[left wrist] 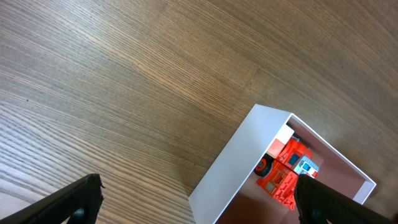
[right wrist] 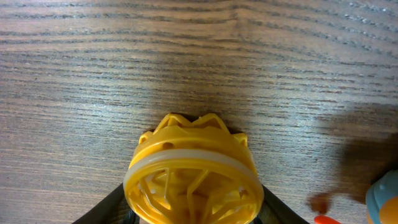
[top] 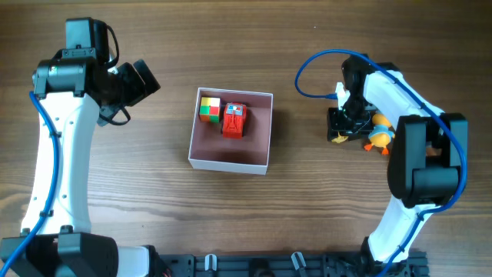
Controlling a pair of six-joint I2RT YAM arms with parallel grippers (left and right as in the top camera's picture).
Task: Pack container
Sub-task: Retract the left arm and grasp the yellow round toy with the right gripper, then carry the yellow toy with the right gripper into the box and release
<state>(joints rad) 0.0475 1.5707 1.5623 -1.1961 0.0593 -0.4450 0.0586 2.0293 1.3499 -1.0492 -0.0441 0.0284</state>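
Note:
The container (top: 231, 161) is a shallow white box with a dusty-pink inside at the table's middle. In it lie a coloured cube (top: 209, 108) and a red toy truck (top: 234, 120). The left wrist view shows the container's white wall (left wrist: 239, 163) and the truck (left wrist: 285, 175). My left gripper (left wrist: 199, 208) is open and empty, raised left of the container. My right gripper (right wrist: 193, 208) is shut on a yellow plastic toy (right wrist: 193, 174) low over the table at the right; in the overhead view the gripper (top: 344, 131) hides most of it.
An orange and blue duck-like toy (top: 379, 135) lies on the table just right of my right gripper; its edge shows in the right wrist view (right wrist: 382, 199). A black rail (top: 269, 265) runs along the front edge.

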